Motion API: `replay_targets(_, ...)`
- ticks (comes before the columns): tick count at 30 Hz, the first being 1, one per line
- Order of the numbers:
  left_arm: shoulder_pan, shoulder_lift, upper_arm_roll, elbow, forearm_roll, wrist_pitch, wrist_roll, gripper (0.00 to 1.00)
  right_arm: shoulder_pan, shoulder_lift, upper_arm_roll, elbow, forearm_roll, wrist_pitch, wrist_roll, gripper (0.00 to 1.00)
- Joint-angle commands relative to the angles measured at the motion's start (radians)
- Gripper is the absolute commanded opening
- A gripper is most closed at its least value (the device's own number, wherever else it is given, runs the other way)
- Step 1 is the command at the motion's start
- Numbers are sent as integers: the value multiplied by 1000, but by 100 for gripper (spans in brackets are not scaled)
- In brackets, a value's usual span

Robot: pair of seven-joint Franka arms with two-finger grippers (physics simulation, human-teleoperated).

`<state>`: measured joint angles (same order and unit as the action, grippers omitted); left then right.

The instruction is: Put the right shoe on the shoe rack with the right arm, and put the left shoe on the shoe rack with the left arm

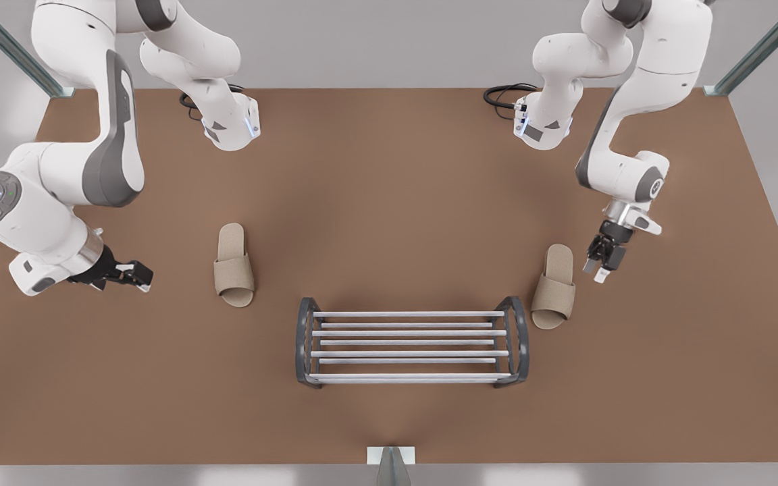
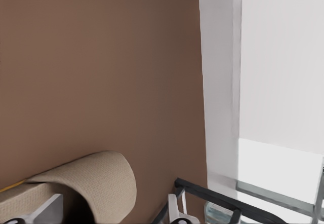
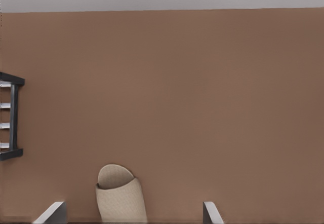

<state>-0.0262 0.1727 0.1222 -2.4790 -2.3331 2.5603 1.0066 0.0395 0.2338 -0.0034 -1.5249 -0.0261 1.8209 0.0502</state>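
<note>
Left gripper [image 1: 596,271], fingers spread and holding nothing, hangs on the front view's right, just beside the left shoe [image 1: 554,289], a beige open-toed slipper. Seen from the front, that shoe lies at about 8 o'clock from the gripper. Its long axis runs roughly from 1 o'clock to 7 o'clock, and it sits just beside the shoe rack's [image 1: 412,341] end frame at the rack's 3 o'clock side. In the left wrist view the shoe's curved strap [image 2: 101,181] sits close below the camera, next to a dark rack bar [image 2: 223,198].

Right gripper [image 1: 140,277], also spread and empty, reaches in low from the front view's left. The right shoe [image 1: 234,273], a matching slipper, lies at its 3 o'clock, near it but not touching, with its long axis running 12 to 6, so it is broadside to the gripper. The rack stands farther off, at about 4 o'clock from this shoe. Both shoes rest on the brown table [image 1: 389,189].

Each arm is nearer its own shoe; the left is much the closer.

Both wrist views show the fingertips but cut off part of each shoe, so contact cannot be judged there.
</note>
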Motion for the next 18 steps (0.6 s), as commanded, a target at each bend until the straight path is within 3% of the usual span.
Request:
replay_targets(1, -1, 19, -15, 0, -373, 81, 1422, 100, 57, -16, 2, -29, -5, -51, -10, 100)
replay_targets(3, -1, 28, -16, 0, -434, 49, 1422, 100, 122, -82, 3, -129, -69, -32, -95, 100)
replay_targets(5, -1, 44, -16, 0, -436, 23, 1422, 100, 131, -204, 3, -368, -202, 256, -352, 100)
replay_targets(8, -9, 59, -35, 3, -491, 6, 1411, 100, 132, -247, 19, -474, -486, 477, -602, 100)
replay_targets(10, -17, 65, -49, 6, -594, 0, 1403, 100, 129, -369, 17, -702, -666, 817, -719, 100)
replay_targets(11, -17, 65, -76, 6, -634, 0, 1345, 100, 115, -435, 17, -813, -934, 1037, -702, 100)
replay_targets(13, -17, 65, -78, 6, -635, 0, 1304, 100, 69, -438, -16, -854, -1261, 1279, -655, 100)
replay_targets(15, -18, 73, -90, 6, -638, 0, 1258, 100, 72, -416, -16, -847, -1442, 1261, -655, 100)
replay_targets(16, -18, 74, -98, 12, -640, 0, 1233, 100, 106, -415, 72, -837, -1465, 1069, -652, 100)
replay_targets(18, -23, 85, -114, 29, -667, 0, 1155, 100, 109, -410, 180, -844, -1470, 937, -431, 100)
